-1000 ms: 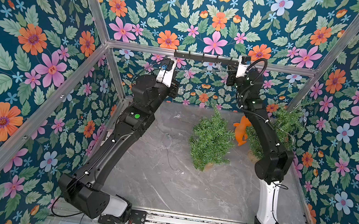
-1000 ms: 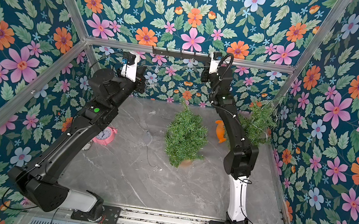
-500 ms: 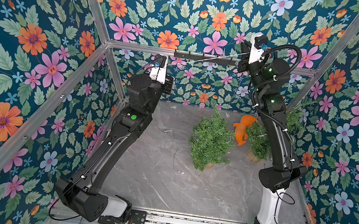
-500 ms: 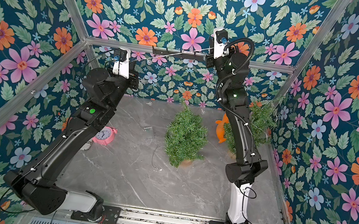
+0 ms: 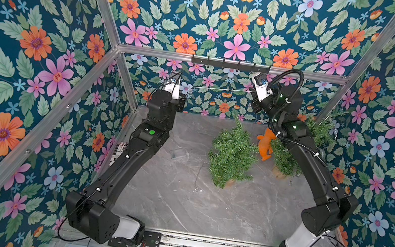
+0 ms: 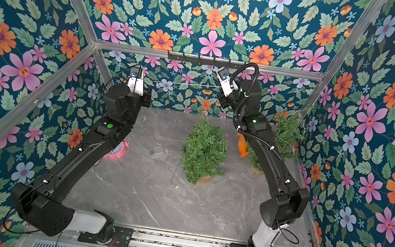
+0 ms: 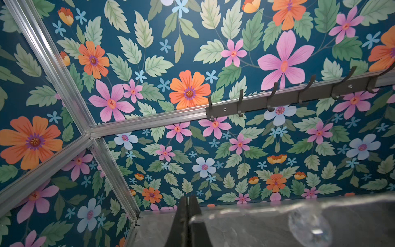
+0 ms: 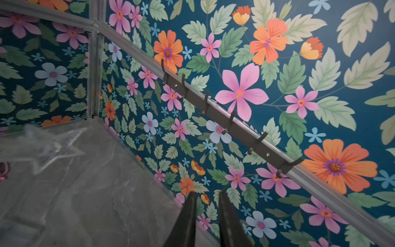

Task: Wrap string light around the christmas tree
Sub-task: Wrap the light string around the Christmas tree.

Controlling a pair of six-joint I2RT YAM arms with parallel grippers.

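Observation:
A thin string light (image 5: 220,89) (image 6: 191,85) stretches level in the air between my two raised grippers, near the back wall. My left gripper (image 5: 186,91) (image 6: 155,88) (image 7: 188,200) is shut on the string, and a clear bulb (image 7: 307,227) hangs just beside the jaws. My right gripper (image 5: 252,95) (image 6: 219,91) (image 8: 206,195) has its jaws slightly apart with nothing seen between them. A blurred clear star light (image 8: 51,145) floats close to it. The green christmas tree (image 5: 231,155) (image 6: 204,151) stands mid-table, below the string. More string (image 5: 198,174) trails onto the table.
A second green tree (image 5: 288,159) and an orange toy (image 5: 264,146) stand behind my right arm. A pink alarm clock (image 6: 117,149) sits by my left arm, a clear plastic box (image 5: 178,153) beside it. A black hook rack (image 5: 229,63) runs along the back rail.
My right wrist rose high, then came back down lower and leftward, and its jaws have parted a little. My left wrist shifted slightly left and down, still shut on the string.

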